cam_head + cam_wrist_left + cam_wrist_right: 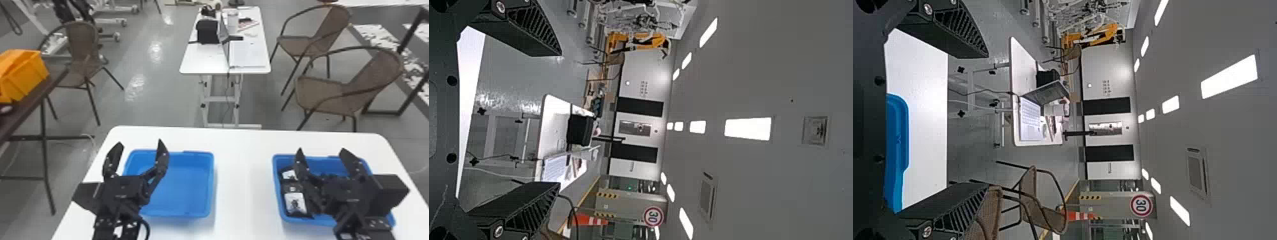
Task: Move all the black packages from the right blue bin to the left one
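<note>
2 blue bins, smooth, rounded corners: left blue bin (pixel 182 182), right blue bin (pixel 325 162), strip of white bench (pixel 244 191) between. At least 2 black packages (pixel 295 203), pale-labelled, along the right bin's left wall. Left end effector (pixel 139 143) by left bin's left edge, right end effector (pixel 321 150) over right bin; both spread.

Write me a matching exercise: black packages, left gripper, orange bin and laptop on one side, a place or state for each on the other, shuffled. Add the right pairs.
Column one:
1. Black packages
2. Left gripper
3. Orange bin
4. Laptop

Column two:
A. On the far white table
B. In the right blue bin
C. On the dark table
D. Jaws open

Pairs: 1-B, 2-D, 3-C, 4-A
</note>
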